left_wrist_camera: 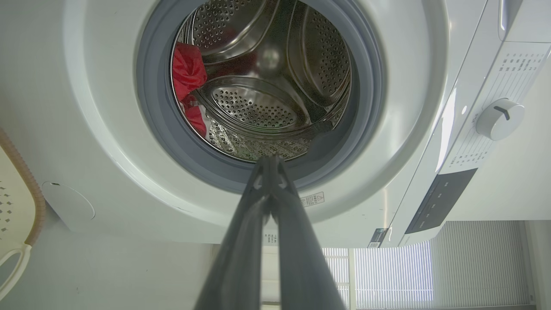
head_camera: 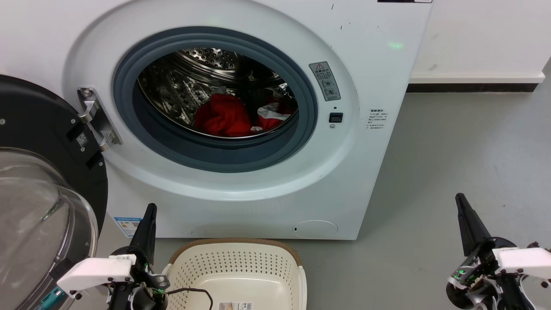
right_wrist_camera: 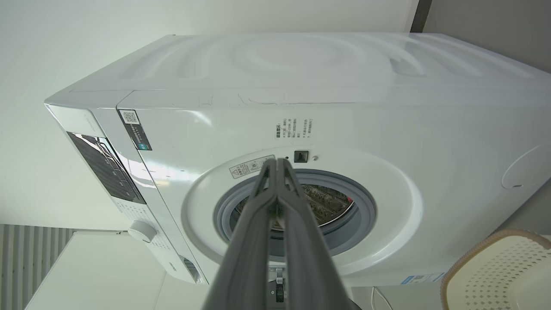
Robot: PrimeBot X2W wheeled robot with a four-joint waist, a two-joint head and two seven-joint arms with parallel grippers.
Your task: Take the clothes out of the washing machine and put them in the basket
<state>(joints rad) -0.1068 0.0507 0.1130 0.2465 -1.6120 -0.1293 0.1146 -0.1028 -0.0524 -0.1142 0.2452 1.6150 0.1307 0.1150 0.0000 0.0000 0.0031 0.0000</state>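
Grey floor [head_camera: 452, 150] runs up to a white wall with a dark skirting strip, and on it stands the washing machine [head_camera: 379, 77], its black-framed glass door [head_camera: 38, 116] swung wide open to the robot's left. Inside the perforated steel drum [head_camera: 206, 58] lie the clothes: a plain red garment [head_camera: 224, 116] heaped at the bottom near the front, and just beside it, to the right, a red garment with white trim [head_camera: 275, 114], the two touching. The basket [head_camera: 232, 241] sits on the floor right in front of the washer, below the porthole, with nothing red in it; a printed label [head_camera: 234, 306] lies on its bottom and a thin black cable [head_camera: 193, 292] loops over its near left edge. The left gripper [head_camera: 150, 211] hangs low beside the basket's left corner, pointing up toward the washer front, its two fingers pressed together along their length with nothing between them. The right gripper [head_camera: 459, 199] is well apart on the other side, over bare floor right of the machine, its fingers likewise closed tip to tip and holding nothing. Seen from the left wrist, a round white dial [left_wrist_camera: 499, 118] sits on the control panel
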